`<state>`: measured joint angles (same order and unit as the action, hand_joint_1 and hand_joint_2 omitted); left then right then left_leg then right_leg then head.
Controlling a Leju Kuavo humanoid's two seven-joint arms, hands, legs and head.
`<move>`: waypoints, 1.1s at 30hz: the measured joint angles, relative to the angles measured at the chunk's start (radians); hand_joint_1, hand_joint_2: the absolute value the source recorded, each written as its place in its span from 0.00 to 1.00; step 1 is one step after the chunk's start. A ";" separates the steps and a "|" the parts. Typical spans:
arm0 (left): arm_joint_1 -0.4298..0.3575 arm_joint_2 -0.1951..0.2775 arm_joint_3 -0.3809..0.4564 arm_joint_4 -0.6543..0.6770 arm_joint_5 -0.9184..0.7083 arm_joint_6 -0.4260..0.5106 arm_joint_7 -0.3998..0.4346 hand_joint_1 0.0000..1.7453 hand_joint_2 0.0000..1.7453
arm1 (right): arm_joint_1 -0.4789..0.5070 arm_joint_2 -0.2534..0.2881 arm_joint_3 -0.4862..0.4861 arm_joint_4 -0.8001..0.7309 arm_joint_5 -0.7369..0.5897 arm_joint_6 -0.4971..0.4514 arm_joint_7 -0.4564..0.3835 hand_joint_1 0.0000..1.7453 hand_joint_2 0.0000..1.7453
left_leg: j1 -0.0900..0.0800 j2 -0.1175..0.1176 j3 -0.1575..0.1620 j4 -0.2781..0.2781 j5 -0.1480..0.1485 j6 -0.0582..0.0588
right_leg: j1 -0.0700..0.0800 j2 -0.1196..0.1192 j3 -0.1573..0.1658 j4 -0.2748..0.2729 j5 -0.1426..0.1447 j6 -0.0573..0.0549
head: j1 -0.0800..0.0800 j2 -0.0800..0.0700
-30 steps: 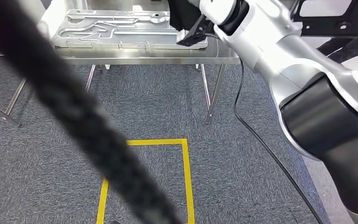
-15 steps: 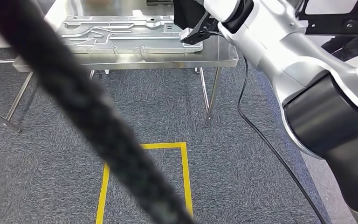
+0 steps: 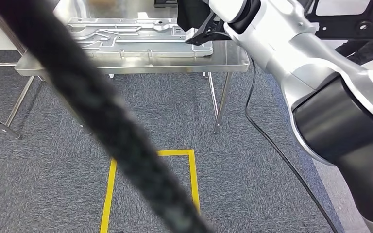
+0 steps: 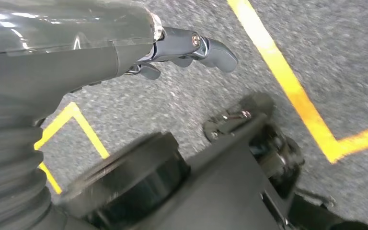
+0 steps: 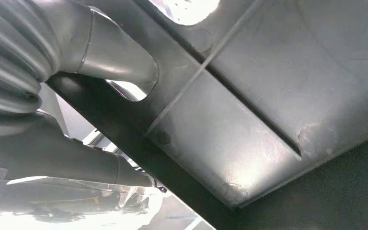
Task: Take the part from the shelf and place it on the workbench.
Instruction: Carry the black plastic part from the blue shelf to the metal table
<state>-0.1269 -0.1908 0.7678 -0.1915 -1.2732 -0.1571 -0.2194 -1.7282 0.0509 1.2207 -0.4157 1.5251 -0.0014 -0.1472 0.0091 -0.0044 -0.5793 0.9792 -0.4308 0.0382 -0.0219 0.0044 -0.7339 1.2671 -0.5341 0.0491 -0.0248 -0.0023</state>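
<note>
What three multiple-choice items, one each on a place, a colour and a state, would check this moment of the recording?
1. Where does the metal part lie?
A. on the steel workbench
B. on the carpet
C. inside the taped outline

2. What colour is the tape outline on the carpet?
A. red
B. yellow
C. white

3. How is the left hand?
A. pinching the part
C. pressing on the workbench
B. hanging over the carpet, holding nothing

Key:
1 A, the head view shows the part flat on the bench top, with the right hand at its near right corner.
2 B, the lines are yellow in both the head view and the left wrist view.
3 B, the left wrist view shows its fingers with only carpet beyond them.
</note>
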 joint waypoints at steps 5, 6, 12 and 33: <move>-0.051 -0.081 0.000 0.000 0.006 0.021 0.035 0.00 1.00 | 0.005 0.014 0.006 0.012 0.001 0.002 0.038 1.00 1.00 | 0.005 -0.001 0.023 0.024 -0.040 -0.032 | -0.003 -0.010 0.108 -0.248 0.095 -0.009 | 0.000 0.000; -0.062 -0.094 -0.001 0.000 0.009 0.026 0.042 0.00 1.00 | 0.006 0.017 0.008 0.015 0.001 0.001 0.042 1.00 1.00 | 0.005 0.000 0.027 0.027 -0.042 -0.040 | 0.001 -0.009 0.112 -0.251 0.083 -0.020 | 0.000 0.000; -0.071 -0.118 -0.002 0.000 0.016 0.038 0.046 0.00 1.00 | 0.005 0.027 0.012 0.029 0.001 -0.012 0.052 1.00 1.00 | 0.012 0.002 -0.086 0.236 -0.059 -0.062 | 0.001 -0.004 0.189 -0.265 0.050 -0.061 | 0.000 0.000; -0.052 -0.124 -0.002 0.001 0.032 0.051 0.033 0.00 1.00 | 0.013 0.028 0.023 0.056 -0.003 -0.011 0.046 1.00 1.00 | -0.004 -0.019 0.066 0.011 -0.054 0.004 | 0.000 -0.004 0.000 -0.109 -0.060 0.000 | -0.005 -0.004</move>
<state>-0.1788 -0.3151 0.7663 -0.1904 -1.2407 -0.1060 -0.1868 -1.7152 0.0789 1.2432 -0.3600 1.5225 -0.0124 -0.1015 0.0056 -0.0234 -0.5137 0.9900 -0.4847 0.0417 -0.0221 -0.0001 -0.7337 1.1583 -0.5942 0.0494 -0.0297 -0.0068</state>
